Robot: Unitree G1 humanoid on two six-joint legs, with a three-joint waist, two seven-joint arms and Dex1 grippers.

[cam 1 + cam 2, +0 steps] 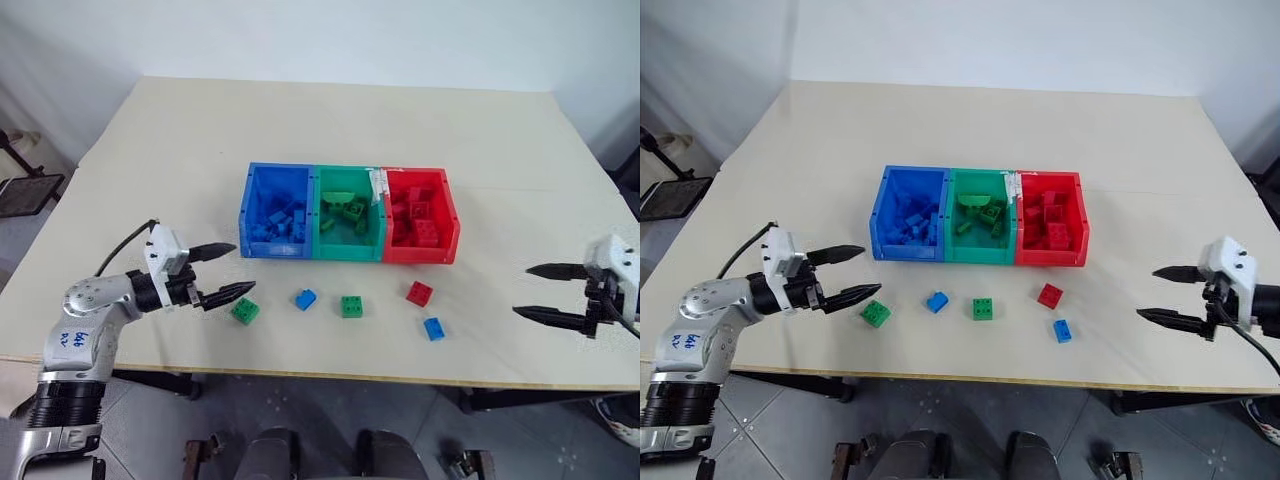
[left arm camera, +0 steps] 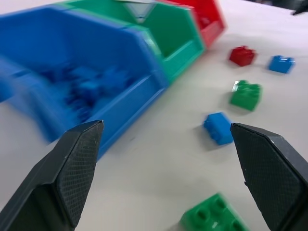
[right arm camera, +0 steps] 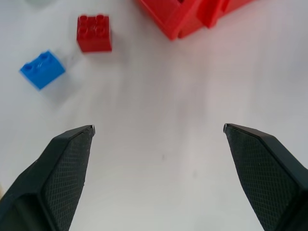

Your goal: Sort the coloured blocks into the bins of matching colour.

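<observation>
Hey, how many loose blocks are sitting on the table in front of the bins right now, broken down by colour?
Green blocks: 2, one by the left gripper, one in the middle
Blue blocks: 2
Red blocks: 1
Total: 5 loose blocks on the table

A pale cream table (image 1: 180, 150) is set across the middle of the frame, against a plain white wall (image 1: 300, 35) along the top. Grey floor tiles (image 1: 330, 420) are seen below its near edge, and a dark stand (image 1: 25, 185) at far left.
</observation>
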